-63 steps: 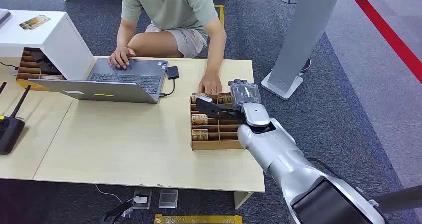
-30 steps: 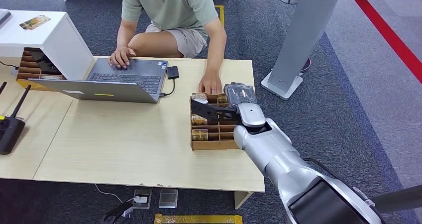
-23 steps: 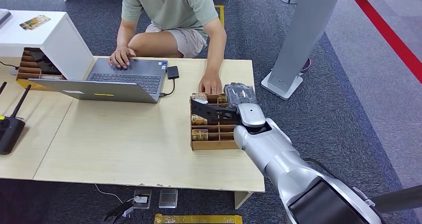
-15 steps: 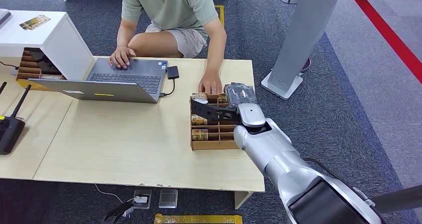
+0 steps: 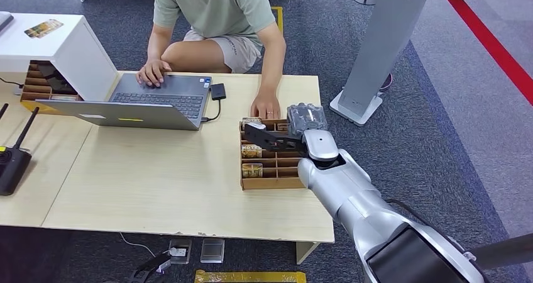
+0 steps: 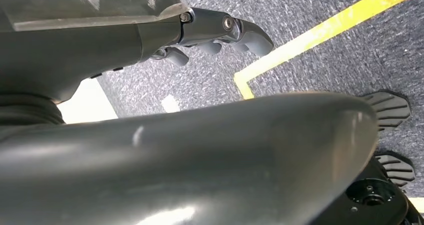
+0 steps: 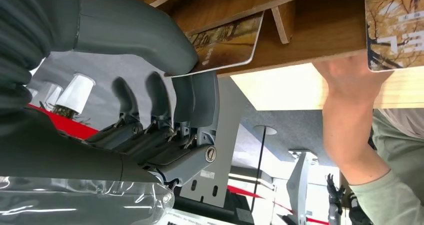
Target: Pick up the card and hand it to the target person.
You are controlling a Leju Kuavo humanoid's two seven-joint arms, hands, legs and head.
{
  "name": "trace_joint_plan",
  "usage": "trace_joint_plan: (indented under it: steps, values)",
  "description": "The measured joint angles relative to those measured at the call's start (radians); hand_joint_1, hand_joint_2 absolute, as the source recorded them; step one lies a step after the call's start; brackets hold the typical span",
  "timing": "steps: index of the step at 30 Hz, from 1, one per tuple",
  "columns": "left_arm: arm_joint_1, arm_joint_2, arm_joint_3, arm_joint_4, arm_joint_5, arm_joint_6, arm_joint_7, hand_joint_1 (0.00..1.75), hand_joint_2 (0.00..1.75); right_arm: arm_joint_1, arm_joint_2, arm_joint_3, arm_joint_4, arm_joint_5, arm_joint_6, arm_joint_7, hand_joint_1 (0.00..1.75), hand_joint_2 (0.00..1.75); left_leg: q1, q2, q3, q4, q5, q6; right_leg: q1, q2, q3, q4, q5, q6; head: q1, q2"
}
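The wooden surface point(image 5: 157, 182) carries a laptop point(image 5: 144, 104) at its ten o'clock part and a wooden card box point(image 5: 264, 170) toward three o'clock. A person point(image 5: 214, 12) sits at twelve o'clock, one hand point(image 5: 266, 105) resting just beside the box. The right hand point(image 5: 292, 132) hangs over the box's far end, thumb and fingers point(image 7: 200, 102) pinching a card point(image 7: 227, 42). The left hand point(image 6: 215, 32) hangs over carpet, fingers curled, holding nothing.
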Motion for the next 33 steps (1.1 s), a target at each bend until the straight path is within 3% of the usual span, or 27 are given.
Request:
trace_joint_plan:
  steps: [18,33]
  values:
    - [-0.004,-0.001,-0.008,0.000,0.000,0.001,0.002,0.00,0.00,-0.001,-0.017,0.000,0.000,0.003,-0.081,0.033,1.75,1.75,0.000,0.000,0.000,0.000,0.000,0.000,0.000,0.000,0.000,0.000,0.000,0.000,0.000,0.000]
    - [0.038,0.002,0.008,0.000,0.000,0.035,-0.042,0.00,0.00,-0.017,-0.019,-0.001,-0.059,0.033,-0.338,-0.161,1.75,1.75,0.000,0.000,0.000,0.000,0.000,0.000,0.000,0.001,0.000,0.000,0.000,0.000,0.000,0.000]
